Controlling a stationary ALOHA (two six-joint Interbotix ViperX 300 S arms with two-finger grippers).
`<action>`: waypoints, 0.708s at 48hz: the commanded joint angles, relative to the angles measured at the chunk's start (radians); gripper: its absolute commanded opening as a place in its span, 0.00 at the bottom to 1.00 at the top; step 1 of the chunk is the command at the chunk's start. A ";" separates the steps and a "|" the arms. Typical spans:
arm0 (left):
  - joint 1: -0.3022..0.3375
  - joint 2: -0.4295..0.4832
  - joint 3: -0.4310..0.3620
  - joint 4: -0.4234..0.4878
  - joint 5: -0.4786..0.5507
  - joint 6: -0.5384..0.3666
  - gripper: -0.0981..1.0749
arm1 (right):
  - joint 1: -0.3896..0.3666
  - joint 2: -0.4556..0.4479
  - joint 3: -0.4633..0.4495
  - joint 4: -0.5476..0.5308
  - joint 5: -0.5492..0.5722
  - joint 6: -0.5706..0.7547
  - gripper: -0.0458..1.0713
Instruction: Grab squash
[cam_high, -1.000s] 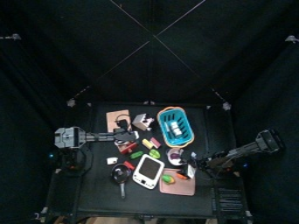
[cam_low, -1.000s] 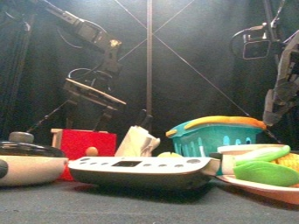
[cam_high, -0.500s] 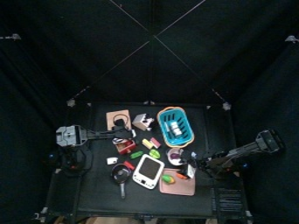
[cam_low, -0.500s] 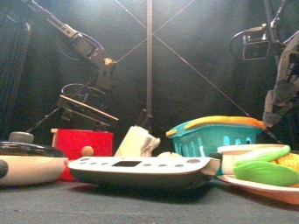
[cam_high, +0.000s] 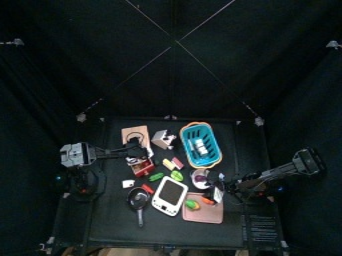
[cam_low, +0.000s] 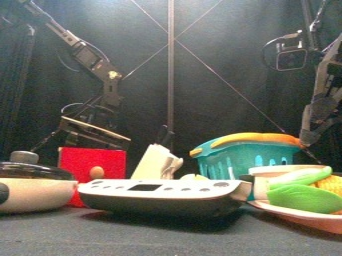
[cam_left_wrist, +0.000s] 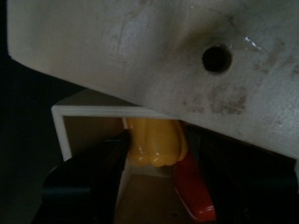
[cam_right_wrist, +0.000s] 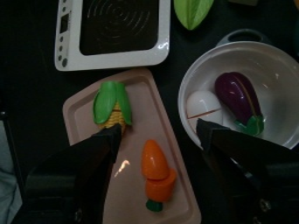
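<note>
The squash (cam_left_wrist: 152, 144) is a yellow, lobed toy that shows close up in the left wrist view. It lies beside a red piece (cam_left_wrist: 194, 189) and under a big white shape (cam_left_wrist: 176, 52). My left gripper (cam_high: 138, 157) reaches in from the table's left side, near the white knife block (cam_high: 163, 136). Its two dark fingers show on either side of the squash in the left wrist view. My right gripper (cam_right_wrist: 158, 138) hangs open over a pink tray (cam_right_wrist: 82, 105) holding a corn cob (cam_right_wrist: 111, 103) and a carrot (cam_right_wrist: 158, 171).
A white bowl (cam_right_wrist: 271, 61) holds an eggplant (cam_right_wrist: 239, 92). A white toy induction cooker lies beyond the tray. A blue basket (cam_high: 198, 145) stands mid-table, with a pink board (cam_high: 134, 134) at the back left. In front stand a red box (cam_low: 91, 163) and a dark pan (cam_low: 30, 185).
In the front view my left arm has swung to the left and its gripper has dropped lower. The right arm has not moved.
</note>
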 joint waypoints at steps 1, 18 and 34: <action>0.006 0.003 0.029 -0.005 -0.057 -0.003 0.86 | -0.003 -0.005 -0.009 0.008 -0.003 0.000 0.93; 0.005 -0.017 0.037 0.008 -0.092 0.005 0.84 | -0.005 -0.011 -0.011 0.015 0.015 0.000 0.93; 0.000 -0.057 0.034 0.075 -0.092 0.005 0.72 | -0.038 -0.034 -0.021 0.014 0.028 0.000 0.93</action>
